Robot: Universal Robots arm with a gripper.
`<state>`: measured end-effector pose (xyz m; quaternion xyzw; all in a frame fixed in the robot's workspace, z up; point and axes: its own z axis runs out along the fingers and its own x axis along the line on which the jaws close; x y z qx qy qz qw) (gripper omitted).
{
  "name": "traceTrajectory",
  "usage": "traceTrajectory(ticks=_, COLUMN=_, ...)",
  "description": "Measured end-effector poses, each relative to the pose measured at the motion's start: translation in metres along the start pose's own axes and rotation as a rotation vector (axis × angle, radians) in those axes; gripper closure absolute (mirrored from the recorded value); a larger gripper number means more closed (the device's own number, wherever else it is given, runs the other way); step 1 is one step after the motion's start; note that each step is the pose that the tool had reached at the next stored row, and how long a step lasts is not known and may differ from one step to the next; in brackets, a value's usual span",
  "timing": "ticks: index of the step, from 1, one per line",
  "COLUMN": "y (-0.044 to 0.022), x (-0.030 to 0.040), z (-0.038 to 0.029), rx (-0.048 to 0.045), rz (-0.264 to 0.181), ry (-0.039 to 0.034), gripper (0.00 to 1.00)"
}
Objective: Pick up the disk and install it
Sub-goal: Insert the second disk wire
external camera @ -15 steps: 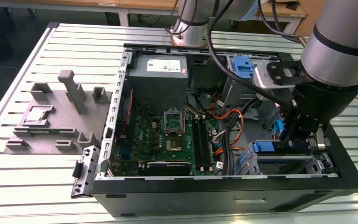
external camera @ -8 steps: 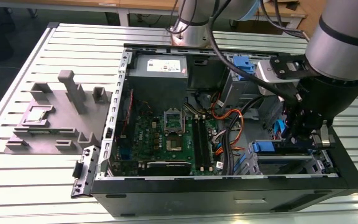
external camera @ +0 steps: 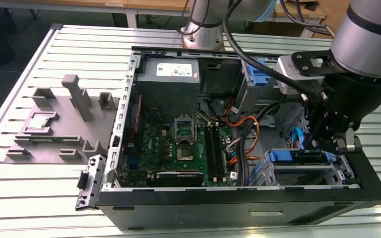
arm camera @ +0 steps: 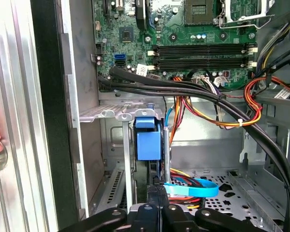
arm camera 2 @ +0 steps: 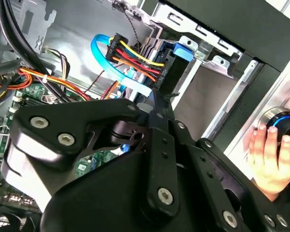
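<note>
The black gripper (external camera: 333,144) hangs inside the open computer case (external camera: 243,208); its grip is empty. The blue-railed silver disk (arm camera: 149,145) stands on edge in the metal drive cage (arm camera: 113,113), long axis vertical.

Ribbed bare-metal table (external camera: 45,188), matt black case (external camera: 243,208), glossy blue plastic bracket (arm camera: 148,145)

One computer case (external camera: 243,208) (open), one motherboard (external camera: 184,148).

Green motherboard (external camera: 177,144) beside orange cables (external camera: 247,131)
</note>
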<state>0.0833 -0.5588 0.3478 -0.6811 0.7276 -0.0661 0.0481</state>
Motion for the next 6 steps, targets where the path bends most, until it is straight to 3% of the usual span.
traceTrajectory(ticks=6, y=0.0000, x=0.0000, z=-0.0001, rx=-0.0009, rz=0.000, ry=0.0001, gripper=0.90)
